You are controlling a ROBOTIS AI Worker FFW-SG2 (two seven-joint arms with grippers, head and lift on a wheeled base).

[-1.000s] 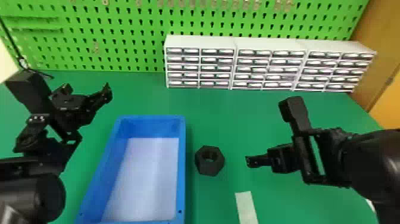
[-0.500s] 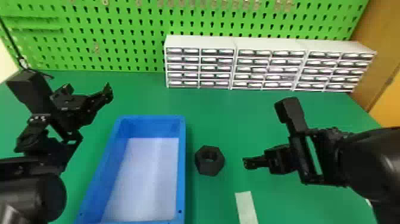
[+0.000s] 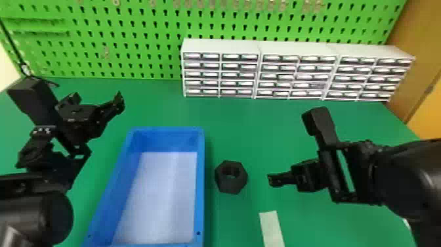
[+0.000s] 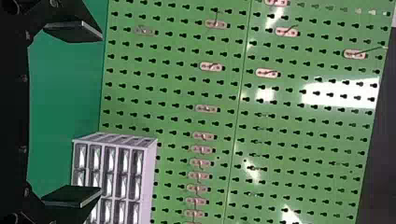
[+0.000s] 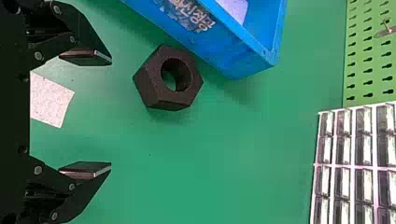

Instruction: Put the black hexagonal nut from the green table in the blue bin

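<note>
Left of the blue bin (image 3: 200,184), the left arm (image 3: 36,210) comes in low from the view's left edge, then folds upward at the wrist, so that the left tool (image 3: 98,97) is raised in view past the bin's far left corner. Its two fingers (image 4: 74,31) are spread wide with nothing between them, and they are aimed at the green pegboard (image 3: 131,52), which stands behind the bin. The bin itself sits lengthwise on the green table (image 3: 354,121), its pale floor bare. Just to the right of the bin's right wall, a narrow band of table between them, lies the black hexagonal nut (image 3: 231,184), flat, with its hole facing up. Beyond the bin and running off to its right, a row of white drawer units (image 3: 295,49) stands against the pegboard. Nearer, right of the bin and past the nut, there is a pale strip (image 3: 271,226) on the table. Farther right of the bin, the right tool (image 3: 272,180) points leftward at the nut, near it but not touching. Its fingers (image 5: 88,56) are well spread too, with nothing held, and the nut lies ahead of them, more in line with one finger than with the middle of the gap. The right arm (image 3: 407,174) behind it reaches in from the right edge, its forearm stretched sideways toward the bin and the wrist's black block standing upright.
</note>
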